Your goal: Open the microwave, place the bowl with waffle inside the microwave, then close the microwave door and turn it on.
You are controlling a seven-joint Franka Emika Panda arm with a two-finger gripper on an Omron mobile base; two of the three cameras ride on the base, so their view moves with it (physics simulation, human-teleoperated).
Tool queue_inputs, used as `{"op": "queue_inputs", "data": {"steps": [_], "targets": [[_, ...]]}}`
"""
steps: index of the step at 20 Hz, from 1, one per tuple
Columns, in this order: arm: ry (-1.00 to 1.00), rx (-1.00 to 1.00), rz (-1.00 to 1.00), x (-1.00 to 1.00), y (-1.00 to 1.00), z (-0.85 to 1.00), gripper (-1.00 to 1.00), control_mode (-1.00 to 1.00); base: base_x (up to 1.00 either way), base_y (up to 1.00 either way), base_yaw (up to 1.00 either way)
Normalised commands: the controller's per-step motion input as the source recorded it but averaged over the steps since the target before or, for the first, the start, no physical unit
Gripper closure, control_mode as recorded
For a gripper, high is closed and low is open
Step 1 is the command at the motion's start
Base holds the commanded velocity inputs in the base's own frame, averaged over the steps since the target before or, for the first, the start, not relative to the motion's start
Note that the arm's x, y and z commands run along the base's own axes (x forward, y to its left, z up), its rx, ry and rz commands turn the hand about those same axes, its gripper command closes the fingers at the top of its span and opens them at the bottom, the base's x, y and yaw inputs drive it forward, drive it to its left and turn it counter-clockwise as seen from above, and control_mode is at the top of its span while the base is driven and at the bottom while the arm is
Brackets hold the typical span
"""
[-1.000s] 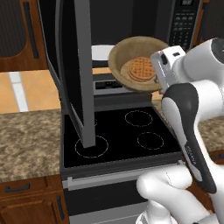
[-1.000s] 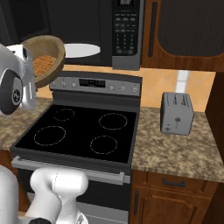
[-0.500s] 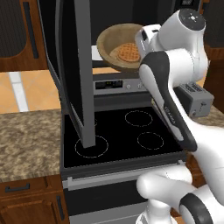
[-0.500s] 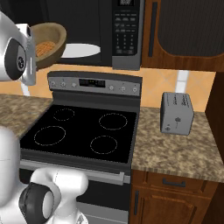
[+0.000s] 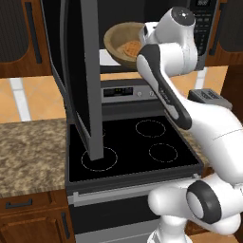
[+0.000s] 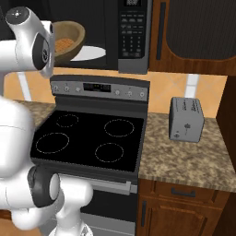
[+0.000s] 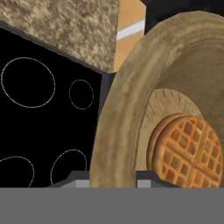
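You are carrying the bowl [image 5: 124, 43] at the mouth of the microwave [image 6: 131, 32], above the stove [image 5: 130, 144], with the microwave door [image 5: 80, 80] standing wide open to the left. The fingers themselves are hidden at the bottom of the hand view; judging from the rim [image 7: 114, 131] running straight up from there, the gripper [image 5: 146, 34] is probably clamped on the bowl's rim, though you cannot tell this for certain.

The bowl is tilting steeply, its opening facing sideways in both base views. The waffle [image 7: 188, 151] is leaning against the bowl's inner floor, not lying flat, so it could slide out onto the stove if you are tilting further or moving sharply. The bowl could also strike the cavity's lower edge or the white plate [image 6: 90, 52] if you are entering too low, and a rim grip may slip under such a knock.

The bowl is showing as a thick-walled, tan, wood-grained round; the waffle is a small golden-orange disc with a clear grid.
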Motion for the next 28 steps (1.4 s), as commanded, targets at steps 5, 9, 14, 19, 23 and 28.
{"op": "queue_inputs", "data": {"steps": [5,9,14,19,23,28], "targets": [[0.00,0.06,-0.07,0.87,0.00,-0.14,1.00,-1.00,0.00,0.00,0.00],[0.00,0.00,0.00,0.76,0.10,-0.22,1.00,-1.00,0.00,0.00,0.00],[-0.04,0.01,0.04,0.59,0.05,-0.03,1.00,-1.00,0.00,0.00,0.00],[-0.01,0.01,0.03,0.64,0.00,0.00,1.00,-1.00,0.00,0.00,0.00],[0.00,0.00,0.04,0.72,0.00,0.00,1.00,-1.00,0.00,0.00,0.00],[0.00,-0.02,0.03,0.51,0.07,-0.05,1.00,-1.00,0.00,0.00,0.00]]}}
